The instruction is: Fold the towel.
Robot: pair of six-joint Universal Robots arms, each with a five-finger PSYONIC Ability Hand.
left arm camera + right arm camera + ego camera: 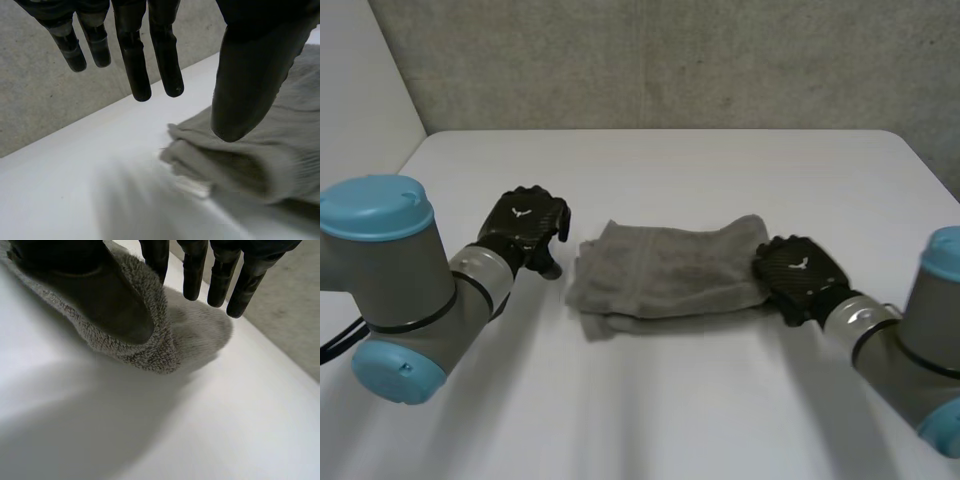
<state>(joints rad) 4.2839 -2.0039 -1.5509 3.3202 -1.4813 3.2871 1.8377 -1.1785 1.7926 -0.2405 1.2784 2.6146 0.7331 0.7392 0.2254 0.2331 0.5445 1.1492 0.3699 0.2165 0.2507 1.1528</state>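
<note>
Head view: towel (665, 270) beside left hand (525, 222), one end at right hand (800, 272).

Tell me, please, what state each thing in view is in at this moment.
Towel: folded over in layers, rumpled, lying on the table with its right end raised.
Left hand: open, fingers straight, at the towel's end, holding nothing.
Right hand: open, fingers straight, thumb resting on the towel's other end.
</note>
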